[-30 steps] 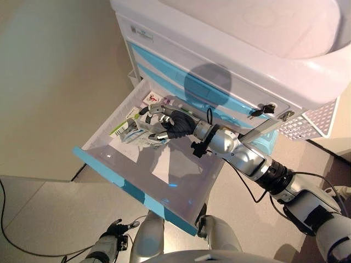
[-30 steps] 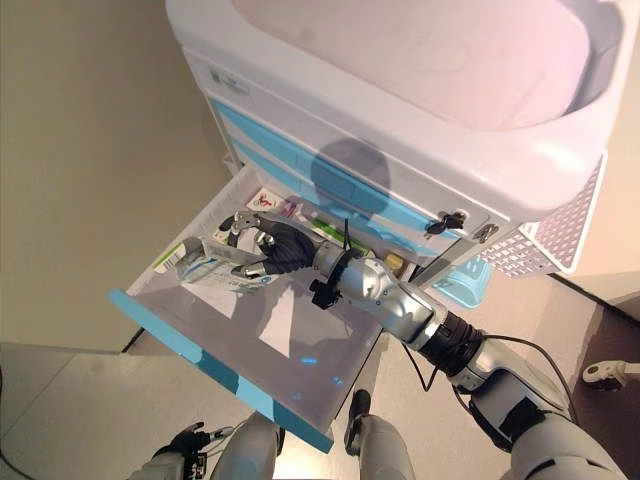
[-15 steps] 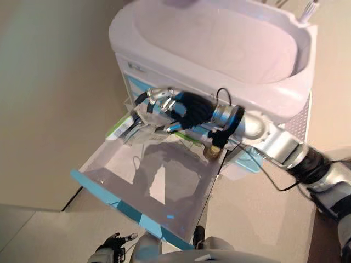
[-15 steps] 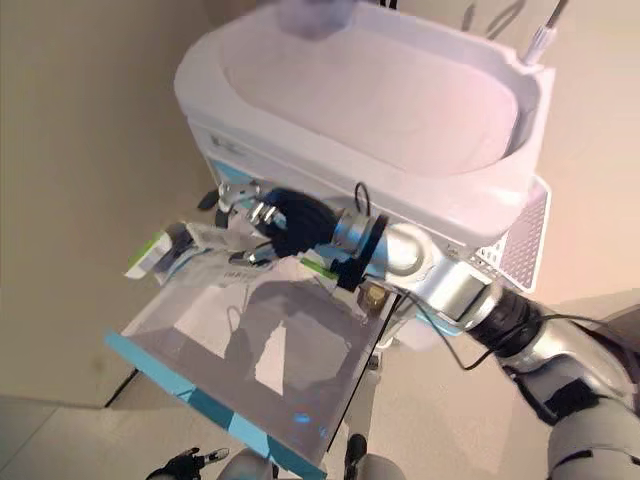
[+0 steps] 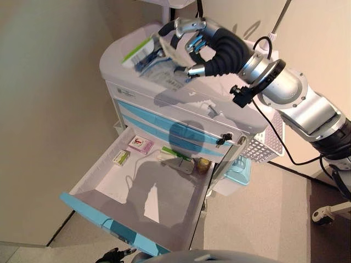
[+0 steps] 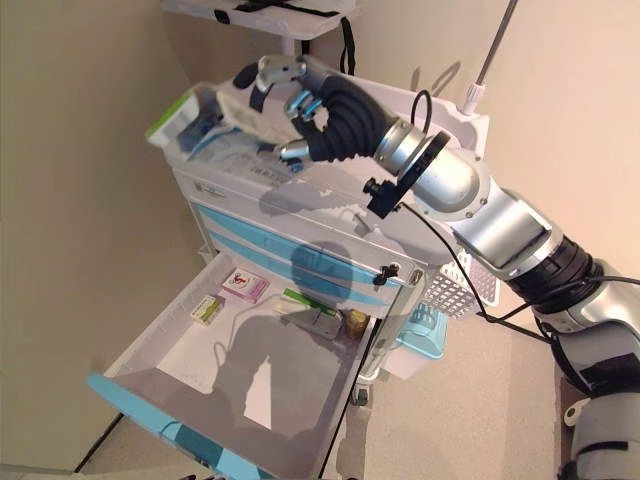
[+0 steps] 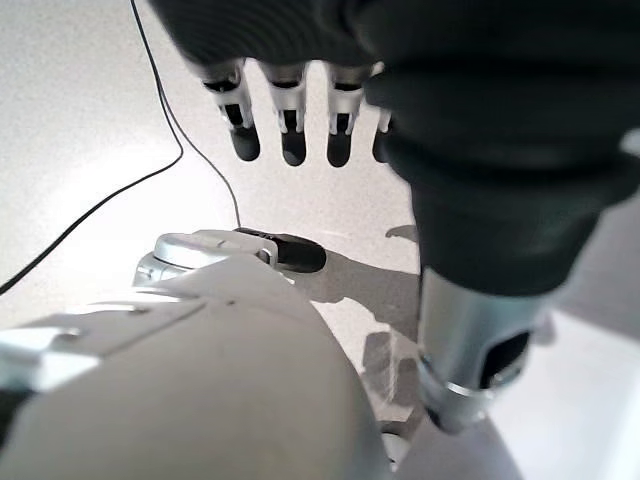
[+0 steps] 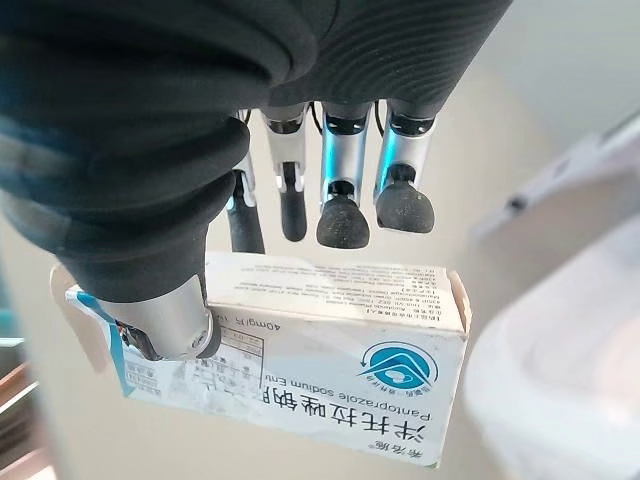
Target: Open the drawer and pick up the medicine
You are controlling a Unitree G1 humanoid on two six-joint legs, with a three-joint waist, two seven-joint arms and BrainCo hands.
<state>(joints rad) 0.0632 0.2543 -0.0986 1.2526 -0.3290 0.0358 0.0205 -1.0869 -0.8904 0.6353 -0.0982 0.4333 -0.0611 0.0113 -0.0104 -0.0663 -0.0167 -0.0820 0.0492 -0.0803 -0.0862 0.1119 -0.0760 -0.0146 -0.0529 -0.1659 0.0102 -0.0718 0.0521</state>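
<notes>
Medicine box (image 8: 300,345) (light, crushable card) sits pinched across its faces in the right hand (image 5: 211,52), above the open drawer (image 5: 143,193).

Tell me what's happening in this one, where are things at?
The robot's right hand holds a medicine box, fingers and thumb pinching it, raised above the top of the white and blue cart. The cart's lowest drawer stands pulled open, with a few small packages still along its back. The left hand hangs idle near the floor, fingers relaxed.
</notes>
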